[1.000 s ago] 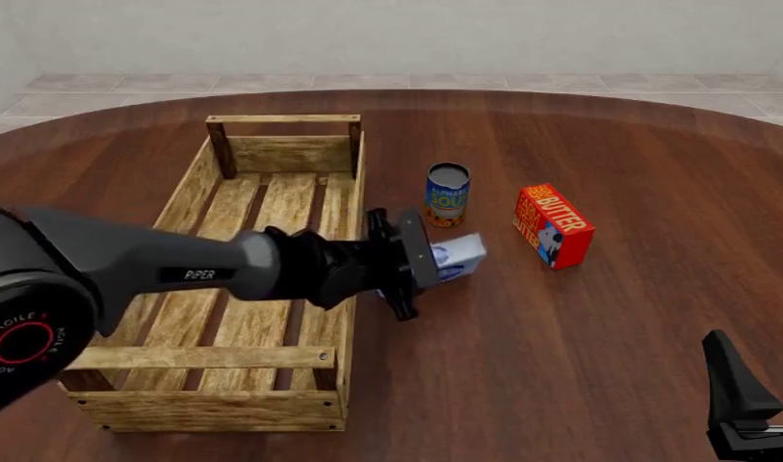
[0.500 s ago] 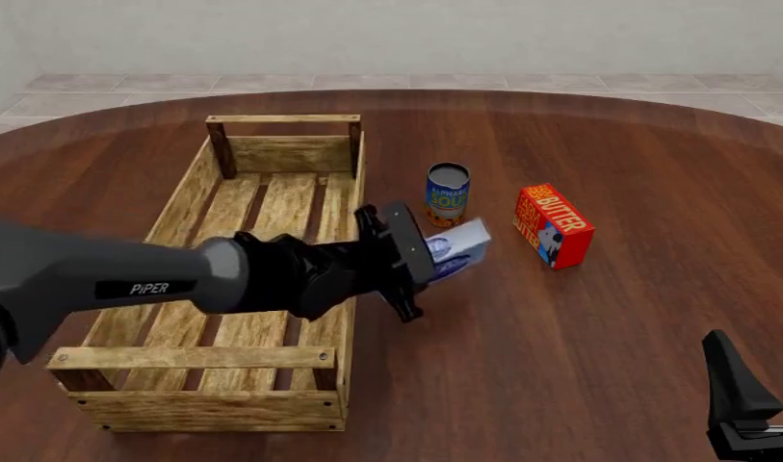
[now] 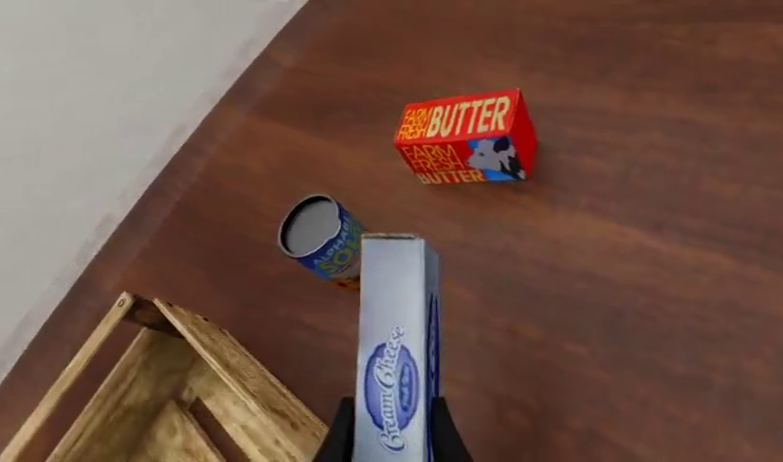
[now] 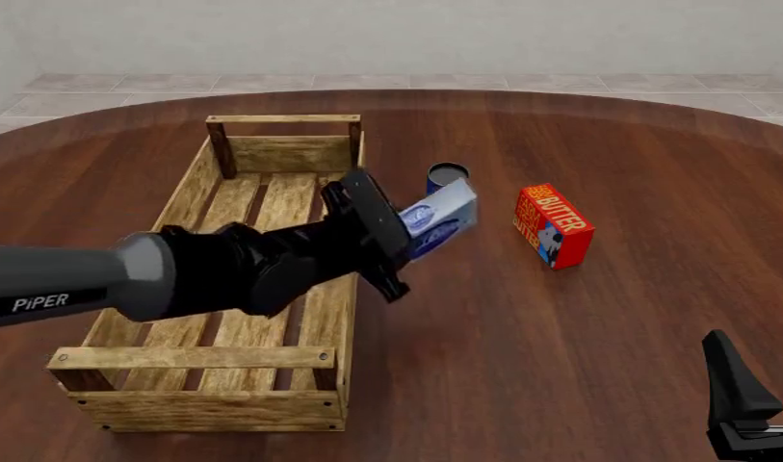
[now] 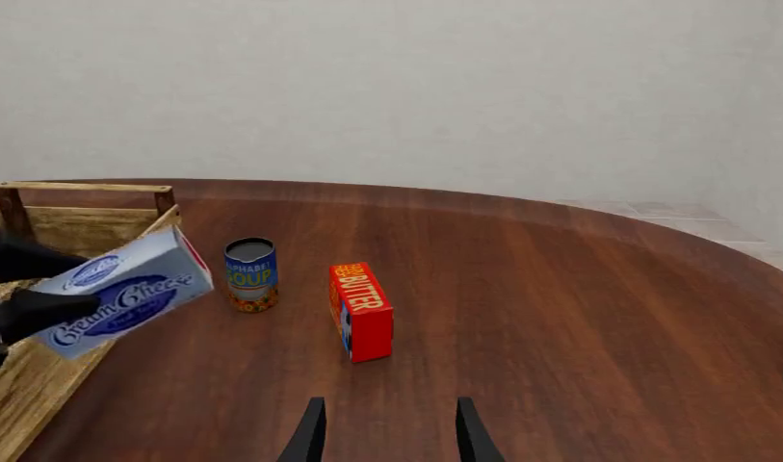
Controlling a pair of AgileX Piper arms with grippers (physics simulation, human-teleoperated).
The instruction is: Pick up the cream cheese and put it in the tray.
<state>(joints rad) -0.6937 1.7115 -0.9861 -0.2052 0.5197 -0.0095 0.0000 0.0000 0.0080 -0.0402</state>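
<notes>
Left gripper (image 4: 388,231) clamps the cream cheese (image 4: 437,218), a pale silvery box with blue oval logo, tilted mid-frame above the tray (image 4: 209,359) edge; right gripper (image 5: 383,430) hangs parted.

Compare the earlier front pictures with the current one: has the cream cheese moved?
Yes. The cream cheese, gripped in the left claw, has risen off the table and now overlaps the soup can in the front view.
</notes>
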